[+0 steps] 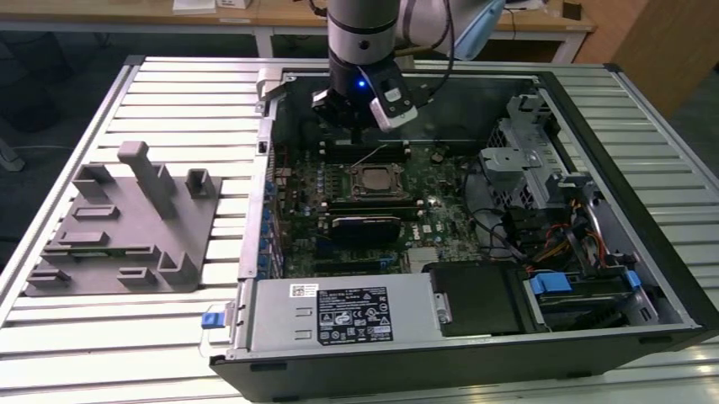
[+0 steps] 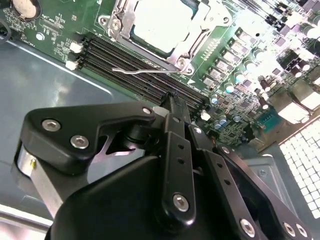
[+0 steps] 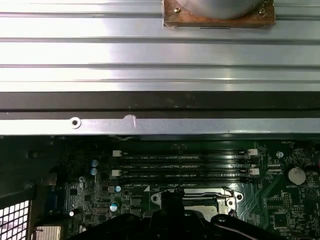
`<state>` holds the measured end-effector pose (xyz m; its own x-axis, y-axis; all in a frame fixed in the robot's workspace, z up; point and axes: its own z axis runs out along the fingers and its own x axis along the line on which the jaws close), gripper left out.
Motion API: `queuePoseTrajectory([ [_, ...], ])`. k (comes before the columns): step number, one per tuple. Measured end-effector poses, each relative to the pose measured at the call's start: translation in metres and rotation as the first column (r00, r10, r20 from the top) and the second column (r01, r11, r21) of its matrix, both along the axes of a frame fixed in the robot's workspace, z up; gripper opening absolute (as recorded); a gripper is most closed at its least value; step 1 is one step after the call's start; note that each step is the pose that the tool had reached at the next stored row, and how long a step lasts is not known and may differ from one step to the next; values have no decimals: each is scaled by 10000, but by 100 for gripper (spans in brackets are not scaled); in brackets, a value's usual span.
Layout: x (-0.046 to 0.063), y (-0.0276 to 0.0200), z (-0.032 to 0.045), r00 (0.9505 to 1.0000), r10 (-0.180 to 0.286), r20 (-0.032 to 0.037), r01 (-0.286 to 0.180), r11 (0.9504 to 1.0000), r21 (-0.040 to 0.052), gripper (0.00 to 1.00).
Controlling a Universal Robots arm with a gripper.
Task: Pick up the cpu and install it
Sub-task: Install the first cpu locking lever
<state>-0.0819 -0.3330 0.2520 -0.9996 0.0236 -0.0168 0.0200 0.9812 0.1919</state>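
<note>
Hovering above the memory slots point(image 2: 145, 75), our gripper point(image 2: 173, 100) is pressed together, empty; the cpu point(image 2: 162, 22) lies in the socket point(image 2: 120, 22) near the middle of the motherboard point(image 2: 55, 30). We judge it light, stiff, fragile: take its opposite edges.

I see the gripper point(image 3: 170, 202) as a dark shape in front of the metal socket frame point(image 3: 227, 199) on the green motherboard point(image 3: 75, 192). Four black memory slots point(image 3: 185, 165) lie side by side just beyond the frame, with a coin battery point(image 3: 296, 175) near one end. Past them run the case's silver flange point(image 3: 200, 125) and the ribbed metal table point(image 3: 150, 55).
</note>
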Motion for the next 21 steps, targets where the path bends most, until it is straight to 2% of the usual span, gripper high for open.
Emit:
queuePoseTrajectory([
  [3, 1, 0, -1, 10000, 0, 7, 0, 10000, -1, 11],
  [5, 1, 0, -2, 10000, 0, 41, 0, 10000, -7, 11],
  [7, 1, 0, -9, 9999, -3, 108, 3, 10000, -8, 11],
  [10, 1, 1, -29, 9996, -12, 272, 12, 10000, -7, 11],
  [12, 4, 1, -44, 9994, -16, 356, 16, 10000, -8, 11],
  [21, 111, 1, -118, 9981, -32, 620, 33, 10000, -7, 11],
])
